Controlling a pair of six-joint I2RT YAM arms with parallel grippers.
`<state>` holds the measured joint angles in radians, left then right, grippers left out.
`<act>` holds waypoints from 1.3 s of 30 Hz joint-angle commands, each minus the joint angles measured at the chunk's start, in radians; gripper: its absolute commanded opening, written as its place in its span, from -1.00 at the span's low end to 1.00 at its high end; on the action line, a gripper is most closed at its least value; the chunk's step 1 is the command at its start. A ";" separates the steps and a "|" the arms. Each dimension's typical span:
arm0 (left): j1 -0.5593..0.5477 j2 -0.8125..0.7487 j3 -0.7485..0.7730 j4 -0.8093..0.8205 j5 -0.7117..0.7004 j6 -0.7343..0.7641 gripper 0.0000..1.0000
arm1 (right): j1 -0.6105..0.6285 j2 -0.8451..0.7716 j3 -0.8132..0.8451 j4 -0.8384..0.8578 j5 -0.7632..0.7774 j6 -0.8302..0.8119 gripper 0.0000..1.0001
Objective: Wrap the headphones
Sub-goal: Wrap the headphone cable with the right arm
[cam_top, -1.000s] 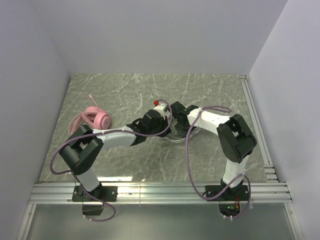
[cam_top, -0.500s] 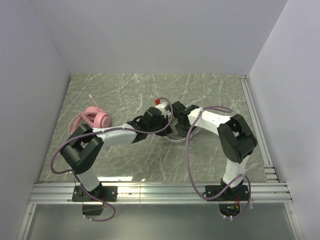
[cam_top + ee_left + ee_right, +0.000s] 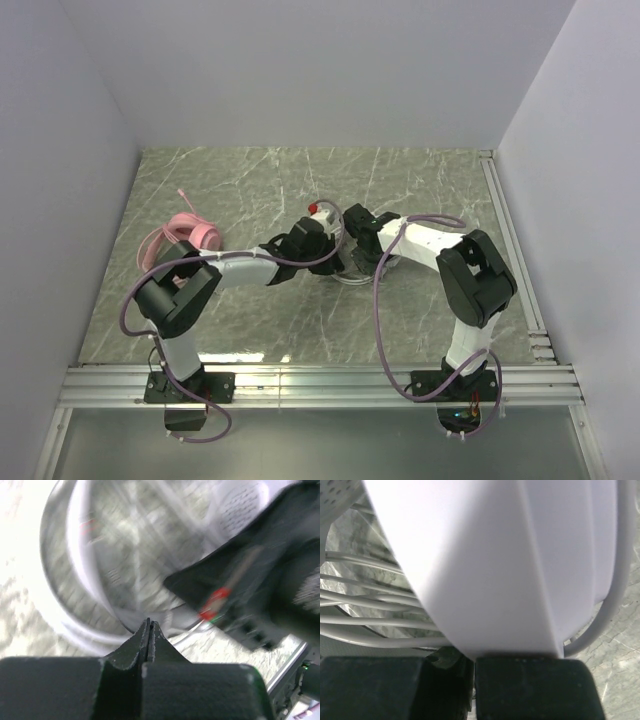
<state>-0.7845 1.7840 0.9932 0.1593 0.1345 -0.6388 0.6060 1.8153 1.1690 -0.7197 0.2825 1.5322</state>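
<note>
The white headset (image 3: 347,272) lies at the middle of the marble table (image 3: 250,180), almost buried under the two arms. The left arm comes in from about seven o'clock and the right from about four, so the wrists meet right over it. The pink headset (image 3: 192,234) sits well apart at nine o'clock from there, its thin cable looped loosely beside it near the wall. By the look of it, nobody is working on that one now.

The right gripper (image 3: 472,667) is clenched, and the broad white shell presses hard against its fingertips. To my eye it is there to brace the headset so it cannot slide. Just to the nine o'clock side of that shell, the pale cable (image 3: 365,600) runs in several near-parallel strands, so a good part of the winding looks done.

The left gripper (image 3: 149,628) is also squeezed shut, tip pointing at the white hoop at twelve o'clock. Its view is smeared, so I cannot tell whether a strand of cable is nipped between the tips or merely passes just beside them. If it is nipped, that closed pinch suits a thin cord being led round the band.
</note>
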 commanded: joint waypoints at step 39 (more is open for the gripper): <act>0.037 -0.256 -0.315 0.365 -0.102 -0.104 -0.44 | -0.012 -0.036 -0.049 0.009 -0.037 0.279 -1.00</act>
<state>-0.7502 1.5818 0.6815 0.4339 -0.0124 -0.7738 0.5976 1.7676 1.1091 -0.6693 0.2413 1.7580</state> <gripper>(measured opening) 0.278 0.009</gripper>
